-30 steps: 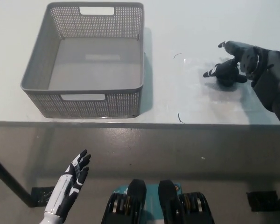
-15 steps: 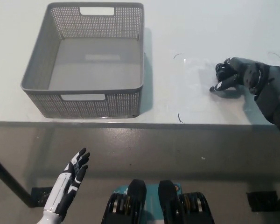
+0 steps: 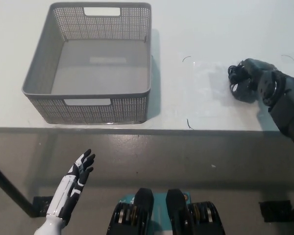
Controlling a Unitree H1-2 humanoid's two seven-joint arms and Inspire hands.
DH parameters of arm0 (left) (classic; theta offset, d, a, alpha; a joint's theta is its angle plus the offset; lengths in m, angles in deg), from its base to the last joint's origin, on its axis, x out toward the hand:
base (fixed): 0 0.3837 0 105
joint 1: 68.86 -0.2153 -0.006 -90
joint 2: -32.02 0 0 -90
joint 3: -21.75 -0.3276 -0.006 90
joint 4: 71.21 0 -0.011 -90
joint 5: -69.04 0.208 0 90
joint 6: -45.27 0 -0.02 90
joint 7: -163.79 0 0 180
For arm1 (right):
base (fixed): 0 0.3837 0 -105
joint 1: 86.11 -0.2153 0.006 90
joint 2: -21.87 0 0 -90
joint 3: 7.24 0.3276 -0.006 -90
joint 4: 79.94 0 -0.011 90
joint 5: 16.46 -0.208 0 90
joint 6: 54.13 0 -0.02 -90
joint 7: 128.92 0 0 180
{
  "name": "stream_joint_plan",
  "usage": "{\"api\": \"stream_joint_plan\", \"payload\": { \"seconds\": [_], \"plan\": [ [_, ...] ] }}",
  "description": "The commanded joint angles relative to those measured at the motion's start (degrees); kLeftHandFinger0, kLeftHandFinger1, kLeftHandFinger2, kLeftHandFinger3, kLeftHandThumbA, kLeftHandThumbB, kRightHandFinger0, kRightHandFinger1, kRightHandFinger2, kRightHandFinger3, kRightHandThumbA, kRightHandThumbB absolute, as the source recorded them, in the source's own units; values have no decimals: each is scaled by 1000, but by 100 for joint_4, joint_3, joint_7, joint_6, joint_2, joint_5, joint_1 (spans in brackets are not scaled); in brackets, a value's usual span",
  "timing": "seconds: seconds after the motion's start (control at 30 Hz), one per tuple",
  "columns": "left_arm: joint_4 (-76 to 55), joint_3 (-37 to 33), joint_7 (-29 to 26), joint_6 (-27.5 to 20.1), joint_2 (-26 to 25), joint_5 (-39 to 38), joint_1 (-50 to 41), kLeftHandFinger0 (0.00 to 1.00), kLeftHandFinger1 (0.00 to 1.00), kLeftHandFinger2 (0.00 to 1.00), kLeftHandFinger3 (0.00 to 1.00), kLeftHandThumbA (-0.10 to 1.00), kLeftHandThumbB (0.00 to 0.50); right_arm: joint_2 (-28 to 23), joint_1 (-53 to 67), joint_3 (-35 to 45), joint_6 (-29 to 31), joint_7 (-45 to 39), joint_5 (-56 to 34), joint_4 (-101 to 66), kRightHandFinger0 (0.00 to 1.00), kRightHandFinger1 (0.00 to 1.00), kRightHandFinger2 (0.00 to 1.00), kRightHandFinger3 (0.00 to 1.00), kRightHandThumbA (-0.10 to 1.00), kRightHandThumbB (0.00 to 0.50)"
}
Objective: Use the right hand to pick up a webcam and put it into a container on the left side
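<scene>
Nearest the camera, the white left hand point(image 3: 73, 182) hangs below the table's front edge with its fingers spread apart and nothing in them; compared with half a second ago it sits a touch higher and its fingers point a little more upward, otherwise it rests where it was. Beyond it the pale table point(image 3: 201, 105) carries everything else. Out to the right, the black right hand point(image 3: 252, 78) lies on the tabletop with its fingers curled over the dark webcam point(image 3: 242, 89), which sits on the table under and just in front of those fingers, touching them. A second ago the fingers were stretched out, one pointing left past the webcam; half a second ago one fingertip still poked out to the lower left; now they have drawn in around the webcam's body. Whether the grip is fully closed cannot be told, since black fingers and black webcam merge. The webcam is not lifted. Well apart from the fingers, far to their left, the grey mesh basket point(image 3: 44, 68) stands unmoved, and its inside shows only its bare floor.
</scene>
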Motion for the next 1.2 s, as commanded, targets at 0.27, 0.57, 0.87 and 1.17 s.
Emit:
{"api": "stream_joint_plan", "payload": {
  "seconds": [0.27,0.57,0.87,1.17],
  "plan": [
    [-22,58,64,-41,-120,-70,162,1000,1000,1000,1000,925,221,-104,-265,585,841,1026,-458,-50,0,427,791,716,-100,193],
    [-45,24,64,19,-154,34,278,1000,1000,1000,1000,968,206,-292,-610,1338,1229,1537,-992,-229,0,292,674,674,-100,175],
    [-66,34,128,67,-168,-120,329,1000,1000,1000,1000,1000,230,-522,-1234,1850,1260,1585,-1193,-760,0,254,733,765,-100,151],
    [-57,19,124,90,-127,-128,329,1000,1000,1000,1000,1000,266,-374,-1378,1907,1061,1206,-1220,-2155,0,387,821,814,-100,153]
  ]
}}
